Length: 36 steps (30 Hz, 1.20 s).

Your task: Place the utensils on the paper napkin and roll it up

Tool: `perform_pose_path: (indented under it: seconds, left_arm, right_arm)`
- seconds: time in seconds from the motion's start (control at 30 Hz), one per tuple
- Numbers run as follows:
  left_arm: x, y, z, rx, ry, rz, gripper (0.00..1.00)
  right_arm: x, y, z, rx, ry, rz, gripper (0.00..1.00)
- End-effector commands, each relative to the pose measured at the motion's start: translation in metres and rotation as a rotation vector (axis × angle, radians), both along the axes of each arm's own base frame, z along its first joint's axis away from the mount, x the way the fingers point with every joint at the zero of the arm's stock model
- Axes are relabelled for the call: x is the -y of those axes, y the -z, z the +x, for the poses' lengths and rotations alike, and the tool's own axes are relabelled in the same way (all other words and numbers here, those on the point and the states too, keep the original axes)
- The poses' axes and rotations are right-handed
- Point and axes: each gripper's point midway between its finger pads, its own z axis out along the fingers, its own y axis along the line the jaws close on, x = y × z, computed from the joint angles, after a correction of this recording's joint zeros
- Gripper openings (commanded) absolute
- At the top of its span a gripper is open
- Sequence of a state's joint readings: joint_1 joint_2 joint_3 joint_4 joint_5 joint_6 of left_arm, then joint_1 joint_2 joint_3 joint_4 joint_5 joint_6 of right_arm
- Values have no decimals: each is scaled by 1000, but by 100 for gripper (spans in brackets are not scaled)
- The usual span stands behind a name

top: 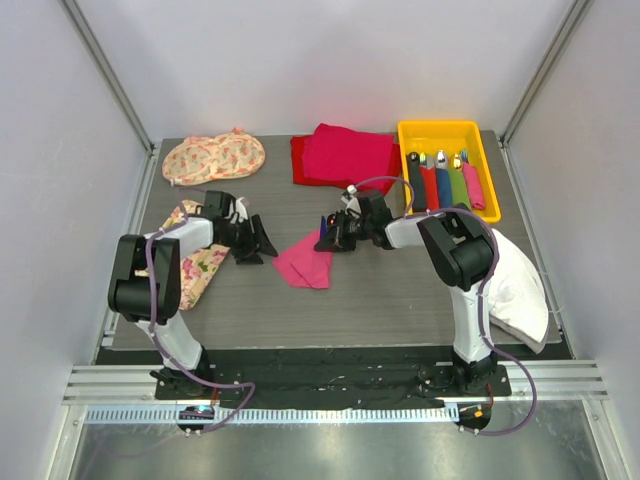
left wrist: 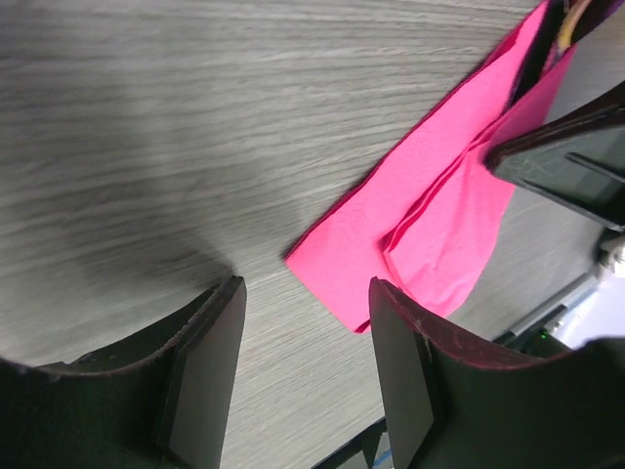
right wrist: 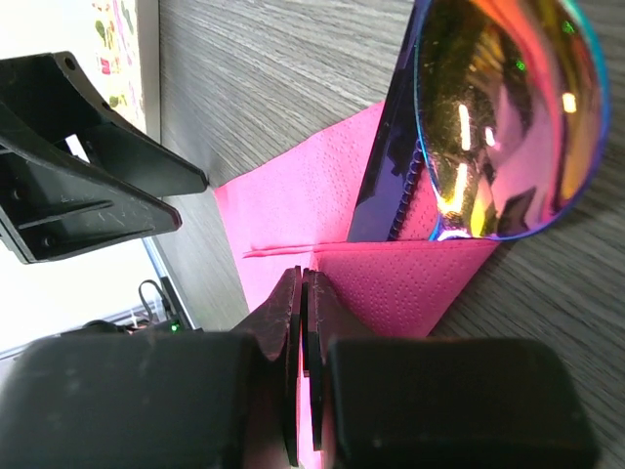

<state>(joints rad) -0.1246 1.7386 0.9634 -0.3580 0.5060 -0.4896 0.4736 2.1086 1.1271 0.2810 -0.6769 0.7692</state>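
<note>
Right gripper (right wrist: 299, 285) fingers were pressed together on a fold of the paper napkin (right wrist: 303, 200), with a spoon (right wrist: 493, 127) lying on the pink sheet just ahead of the tips, a knife's dark blade running over the paper. Left gripper (left wrist: 305, 293) jaws stood partway apart, holding nothing, the napkin's corner flat on the table (left wrist: 146, 117) just beyond its fingertips, not touching. The other utensils (top: 445, 182) sat in a yellow tray (top: 440, 130), well apart, back past the right gripper's wrist.

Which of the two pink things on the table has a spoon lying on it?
The thin paper napkin in the centre: a spoon lies across it. The thick folded cloth at the back carries nothing.
</note>
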Motion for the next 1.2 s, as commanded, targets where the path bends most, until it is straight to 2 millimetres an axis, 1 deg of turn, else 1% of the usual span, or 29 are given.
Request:
perform_pose_path:
  seconds: [0.0,0.13,0.23,0.27,0.47,0.63,0.73,0.83,0.9,0.93,0.97,1.0,1.03,1.07,1.1,1.17]
  left_arm:
    - [8,25,-13,-63,58,1,57]
    - [27,34,-18,-86,76,-32,55]
    - [37,39,-15,-88,89,-52,53]
    - [42,38,-13,-80,91,-62,54]
    - [57,33,0,-32,108,-93,53]
    - [68,33,6,5,145,-116,58]
    - [69,38,8,4,160,-117,59]
    - [69,37,11,32,184,-112,60]
    - [68,34,18,75,195,-101,63]
    - [67,35,19,81,204,-97,64]
    - [70,31,21,76,219,-116,64]
    - [72,31,20,68,229,-125,63]
    - [72,36,17,47,236,-127,63]
    - [72,35,17,53,250,-128,63]
    - [72,37,13,43,259,-129,64]
    - [68,37,13,45,272,-125,63]
  right_arm:
    - [17,41,-6,-42,32,-143,1]
    - [18,42,-7,-47,31,-151,1]
    - [18,44,-7,-48,29,-154,1]
    - [18,43,-6,-48,32,-155,1]
    - [17,45,-6,-49,29,-157,1]
    - [17,44,-5,-47,28,-156,1]
    - [17,44,-4,-48,31,-156,1]
    - [17,44,-3,-47,31,-155,1]
    - [16,44,-4,-47,28,-154,1]
    - [17,44,-4,-48,28,-155,1]
    - [17,44,-4,-47,30,-154,1]
    - [17,45,-4,-49,30,-155,1]
    - [17,44,-5,-46,27,-155,1]
    - [18,44,-4,-46,32,-156,1]
    - [18,44,-5,-46,32,-156,1]
    - [18,45,-5,-51,31,-156,1]
